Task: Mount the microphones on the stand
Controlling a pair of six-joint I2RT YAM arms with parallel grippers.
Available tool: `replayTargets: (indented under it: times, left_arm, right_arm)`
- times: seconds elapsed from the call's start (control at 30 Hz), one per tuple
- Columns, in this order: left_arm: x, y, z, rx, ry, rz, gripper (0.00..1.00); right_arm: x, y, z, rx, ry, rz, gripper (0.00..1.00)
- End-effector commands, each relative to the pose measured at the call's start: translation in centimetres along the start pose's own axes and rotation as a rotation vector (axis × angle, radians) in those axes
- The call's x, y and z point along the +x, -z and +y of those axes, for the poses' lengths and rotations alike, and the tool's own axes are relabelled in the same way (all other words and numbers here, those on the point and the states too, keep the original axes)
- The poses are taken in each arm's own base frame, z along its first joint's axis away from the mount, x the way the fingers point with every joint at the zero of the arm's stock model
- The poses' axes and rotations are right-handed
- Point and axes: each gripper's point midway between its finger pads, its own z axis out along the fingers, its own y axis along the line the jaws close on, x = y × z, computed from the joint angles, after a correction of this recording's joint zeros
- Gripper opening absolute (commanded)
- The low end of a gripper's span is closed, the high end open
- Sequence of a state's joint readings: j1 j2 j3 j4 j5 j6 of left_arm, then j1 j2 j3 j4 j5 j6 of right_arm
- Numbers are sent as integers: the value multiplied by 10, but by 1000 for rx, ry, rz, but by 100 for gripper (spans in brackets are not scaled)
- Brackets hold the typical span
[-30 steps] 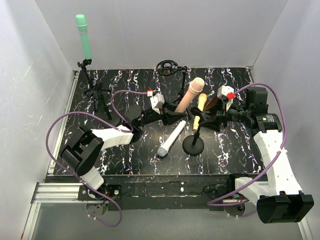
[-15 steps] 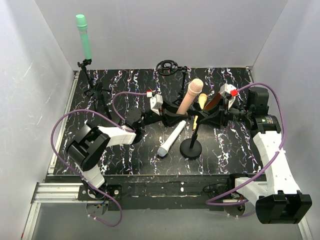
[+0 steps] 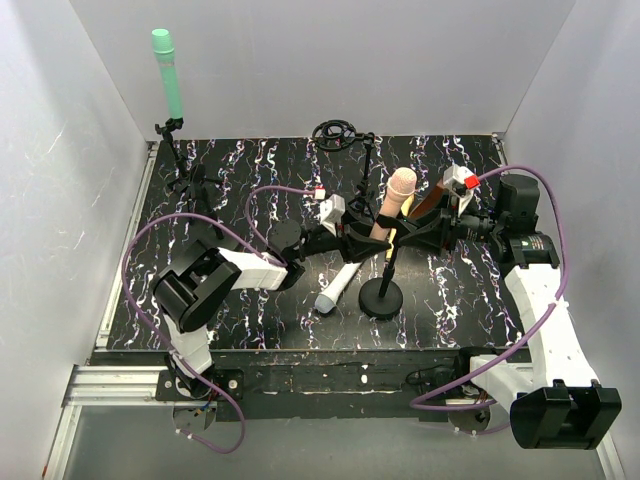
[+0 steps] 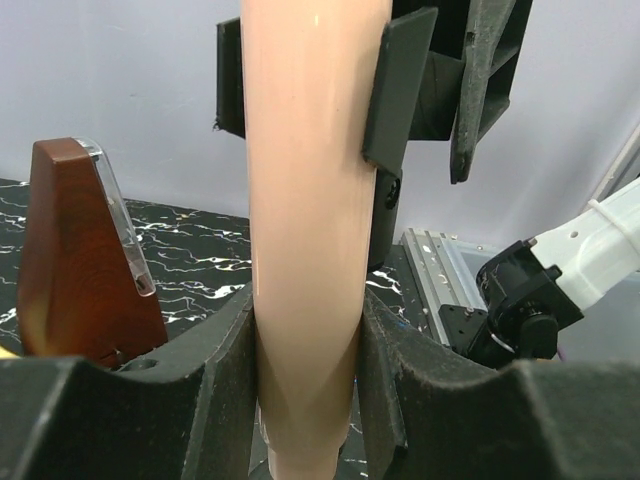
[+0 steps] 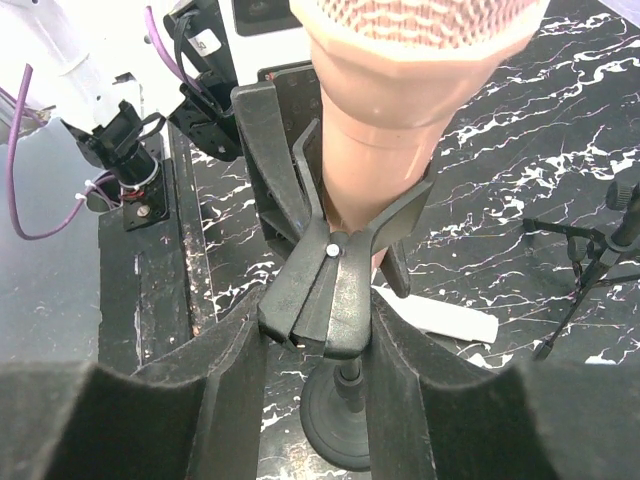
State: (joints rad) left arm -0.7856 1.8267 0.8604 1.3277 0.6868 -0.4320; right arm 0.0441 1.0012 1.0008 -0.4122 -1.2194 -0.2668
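My left gripper (image 3: pixel 362 234) is shut on the peach-pink microphone (image 3: pixel 398 192) and holds it nearly upright; in the left wrist view the fingers (image 4: pixel 220 380) press on its body (image 4: pixel 305 200). My right gripper (image 3: pixel 408 236) is shut on the clip handles (image 5: pixel 335 290) of the round-base stand (image 3: pixel 382 298). The clip's jaws stand spread on both sides of the microphone body (image 5: pixel 375 170). The white microphone (image 3: pixel 338 288) lies on the table. The mint green microphone (image 3: pixel 168 85) stands in the back-left stand. Only a sliver of the yellow microphone (image 3: pixel 391 238) shows.
A brown wedge-shaped object (image 3: pixel 430 203) stands right behind the grippers, also in the left wrist view (image 4: pixel 80 260). A thin stand (image 3: pixel 366 165) is at the back, and a tripod (image 3: pixel 195 185) at back left.
My left gripper has carried the peach-pink microphone to the right and stood it more upright, between the clip's jaws. The stand and the right gripper have barely moved.
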Motion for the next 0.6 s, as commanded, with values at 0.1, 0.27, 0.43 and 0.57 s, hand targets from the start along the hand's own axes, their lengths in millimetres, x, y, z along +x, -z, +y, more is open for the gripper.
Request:
replayTargets:
  times: [0.1,0.27,0.43,0.57]
  left_arm:
    - [-39,-20,-16,63,-85,-139,0]
    - [-37,-22,-17,64,-91,-120,0]
    - [-35,-21,-14,35,-126,-81,0]
    - [-36,-16,-11,1,-147,-74,33]
  right_arm:
    - [-2,-2,14,-65,-33,-25,14]
    - [-1,-2,14,-66,-42,-26,14]
    - [1,-2,15,-62,-74,-27,53]
    - [1,0,14,-45,-83,-26,71]
